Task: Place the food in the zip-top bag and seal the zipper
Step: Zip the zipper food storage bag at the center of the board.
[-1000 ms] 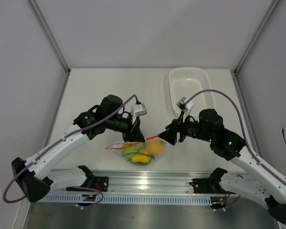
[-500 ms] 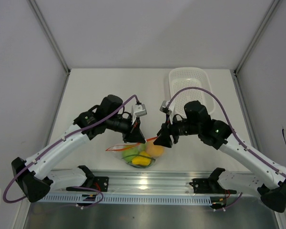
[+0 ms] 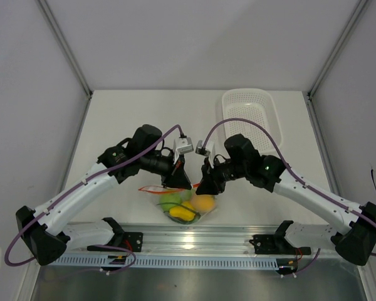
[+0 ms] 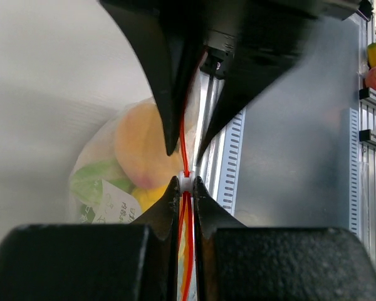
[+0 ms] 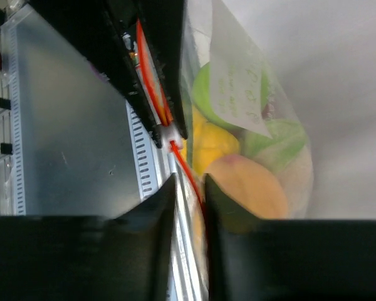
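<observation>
Hanging from the left claw at about 6 o'clock above the table (image 3: pixel 125 119), close to its near edge, the zip-top bag (image 3: pixel 158 195) has the food inside it. Through the clear plastic one can see the orange-yellow round fruit (image 3: pixel 205 202) at the bag's 3 o'clock side, the yellow piece (image 3: pixel 183 212) at 6 o'clock and green pieces (image 3: pixel 169 200) toward 9 o'clock. A pale paper label lies among them in the wrist views.

The zipper (image 3: pixel 151 187) runs along the bag's 12 o'clock edge, and both claws meet over it, tip to tip. The left claw (image 3: pixel 183 183) comes from 9 o'clock and is closed tight on the zipper. Its two fingertips (image 4: pixel 169 191) pinch the red-orange strip, with a small white piece (image 5: pixel 170 133) between them. The right claw (image 3: pixel 203 187) comes from 3 o'clock, just beside the left one. Its jaws stand narrowly apart, one on each side of the strip, and a thin gap shows around the strip, so they are not pressed on it.

The white basket (image 3: pixel 247 103) stands at about 1 o'clock, well apart from the bag.
</observation>
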You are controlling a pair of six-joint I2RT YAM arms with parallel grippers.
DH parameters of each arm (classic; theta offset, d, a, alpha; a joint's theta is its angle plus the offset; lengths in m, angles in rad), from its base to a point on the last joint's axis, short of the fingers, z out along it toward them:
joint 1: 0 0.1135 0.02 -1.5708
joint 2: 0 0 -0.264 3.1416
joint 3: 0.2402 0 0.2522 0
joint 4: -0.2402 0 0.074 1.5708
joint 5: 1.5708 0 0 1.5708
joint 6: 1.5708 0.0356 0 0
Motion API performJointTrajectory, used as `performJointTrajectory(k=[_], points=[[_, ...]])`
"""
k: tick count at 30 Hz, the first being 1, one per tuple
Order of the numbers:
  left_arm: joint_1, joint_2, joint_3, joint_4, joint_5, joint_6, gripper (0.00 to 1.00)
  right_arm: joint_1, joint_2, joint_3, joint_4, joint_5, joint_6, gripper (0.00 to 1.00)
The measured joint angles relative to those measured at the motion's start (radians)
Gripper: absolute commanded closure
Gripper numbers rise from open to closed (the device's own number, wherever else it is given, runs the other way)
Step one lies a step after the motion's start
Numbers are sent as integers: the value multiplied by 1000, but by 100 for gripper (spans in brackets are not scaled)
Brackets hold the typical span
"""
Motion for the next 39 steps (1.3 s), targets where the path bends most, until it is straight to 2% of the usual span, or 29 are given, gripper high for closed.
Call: performJointTrajectory(k=[3,8,13,20,30,39], points=[[0,0,-1,0,1,0,99,5,7,0,1,43,-1,100],[2,0,-1,19,-13,-2,99,10,-24,-16,24,126,17,100],[2,0,-1,38,-37,-8,99,3,-123,-83,61,201,41,100],[2,-17,-23,52,-138,-39,99,-43,-209,-128,53,322,94,100],[2,-163,-106,40,-332,-137,96,-77,-290,-206,55,455,190,100],[2,-299,-150,-4,-473,-232,92,-87,-349,-237,45,507,248,100]])
